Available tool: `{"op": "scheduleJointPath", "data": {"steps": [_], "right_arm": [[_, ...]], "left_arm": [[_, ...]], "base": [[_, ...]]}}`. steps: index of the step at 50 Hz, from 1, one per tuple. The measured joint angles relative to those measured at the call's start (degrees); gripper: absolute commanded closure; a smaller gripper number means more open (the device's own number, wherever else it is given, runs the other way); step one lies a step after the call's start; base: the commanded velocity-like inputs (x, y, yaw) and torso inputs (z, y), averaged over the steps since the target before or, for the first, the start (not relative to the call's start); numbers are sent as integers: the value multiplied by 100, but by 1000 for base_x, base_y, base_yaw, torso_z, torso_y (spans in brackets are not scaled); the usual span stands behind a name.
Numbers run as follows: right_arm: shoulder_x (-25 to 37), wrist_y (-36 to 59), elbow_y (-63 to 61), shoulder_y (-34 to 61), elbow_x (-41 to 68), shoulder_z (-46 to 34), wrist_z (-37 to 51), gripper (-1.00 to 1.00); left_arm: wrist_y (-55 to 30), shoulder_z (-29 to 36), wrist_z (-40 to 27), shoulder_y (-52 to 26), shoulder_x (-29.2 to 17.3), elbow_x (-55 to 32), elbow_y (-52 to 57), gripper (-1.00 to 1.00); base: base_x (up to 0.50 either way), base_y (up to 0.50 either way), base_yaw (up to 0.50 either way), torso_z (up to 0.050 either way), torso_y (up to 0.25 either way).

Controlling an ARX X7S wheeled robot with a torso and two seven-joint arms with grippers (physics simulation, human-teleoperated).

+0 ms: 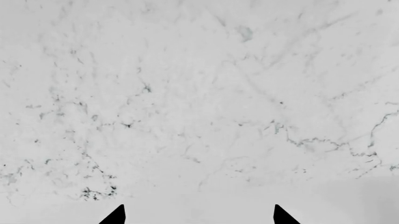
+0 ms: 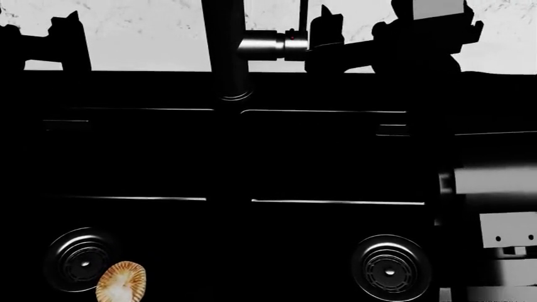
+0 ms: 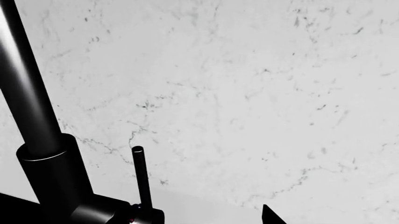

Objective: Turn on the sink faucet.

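The sink faucet [image 2: 225, 50] is a black upright post at the back of the sink [image 2: 327, 157], with a shiny grey side stub [image 2: 261, 45] and a thin lever handle [image 2: 302, 16] standing upright. In the right wrist view the post [image 3: 28, 102] and the lever [image 3: 141, 177] are close. My right gripper [image 3: 196, 217] is open, level with the stub just right of the lever [image 2: 353, 34]. Only one of its fingertips [image 3: 271, 215] shows. I cannot tell if it touches the lever. My left gripper [image 1: 199, 215] is open and empty, facing the marble wall at the far left [image 2: 42, 38].
The white marble backsplash [image 2: 151, 31] runs behind the sink. Each basin has a round ribbed drain [image 2: 80, 259], [image 2: 390, 267]. A tan ribbed shell-like object [image 2: 122, 283] lies in the left basin. My right arm's grey links [image 2: 499, 214] stand over the sink's right edge.
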Motion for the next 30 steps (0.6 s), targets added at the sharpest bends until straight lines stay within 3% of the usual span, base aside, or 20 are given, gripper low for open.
{"op": "scheduleJointPath", "data": {"steps": [17,30], "right_arm": [[-102,52,-24,16,72,-87,-73,-100],[-401,-603,1199,423,-129,-255,-308,-100]], "left_arm": [[61,23,-1,2,14,1,-100,-100],[68,28,-7,33,3,-16,-87,-100]], "base": [[36,0,0,0,0],[25,0,0,0,0]]}}
